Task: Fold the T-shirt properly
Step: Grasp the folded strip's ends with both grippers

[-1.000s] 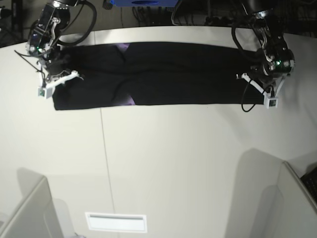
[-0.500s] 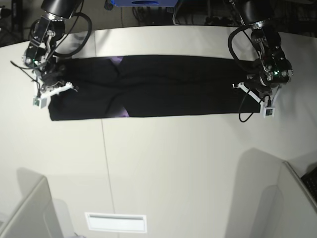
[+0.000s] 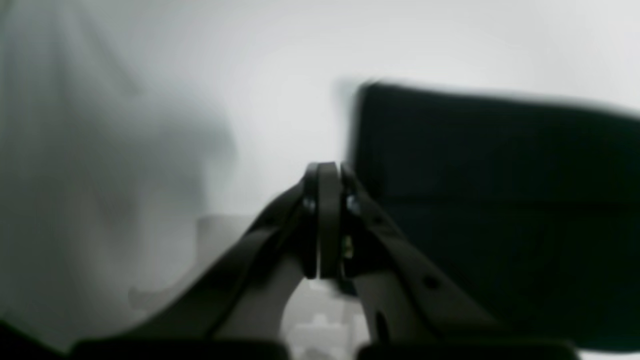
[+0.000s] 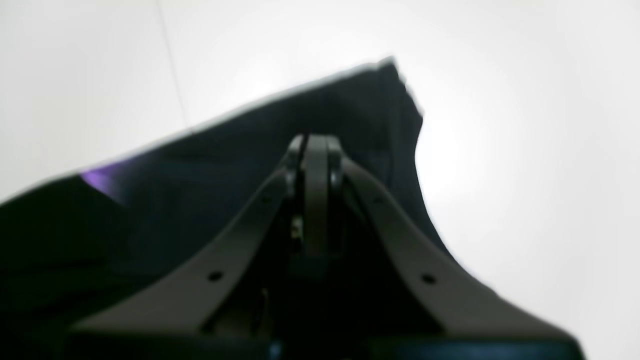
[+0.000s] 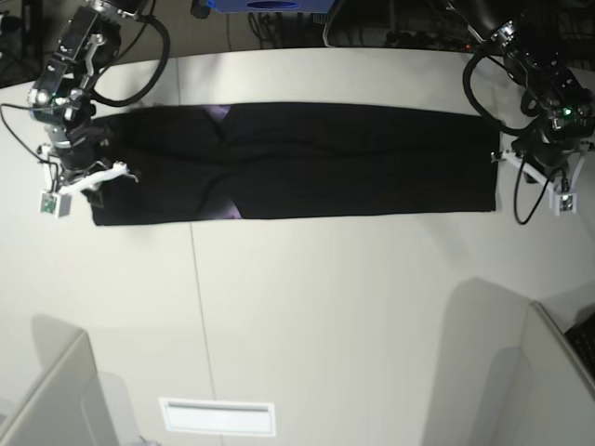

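The black T-shirt [image 5: 325, 158] lies flat on the white table as a long folded band, with bits of purple print [image 5: 221, 112] showing at its folds. My left gripper [image 5: 509, 160] is shut and empty, just off the shirt's right end; in the left wrist view the left gripper [image 3: 322, 172] is over bare table beside the shirt's edge [image 3: 500, 200]. My right gripper [image 5: 100, 174] is shut at the shirt's left end. In the right wrist view the right gripper [image 4: 312, 145] is over the cloth [image 4: 150, 210] near its corner. I cannot tell if it pinches cloth.
A thin seam [image 5: 200, 307] runs across the table. A white slotted plate [image 5: 218, 416] lies near the front edge. Grey panels stand at the front left [image 5: 56, 400] and front right [image 5: 548, 372]. Cables and a blue object [image 5: 270, 5] lie behind the table.
Both arms have moved outward, away from the middle. The left gripper has come off the shirt's right end. The shirt lies a little flatter and straighter.
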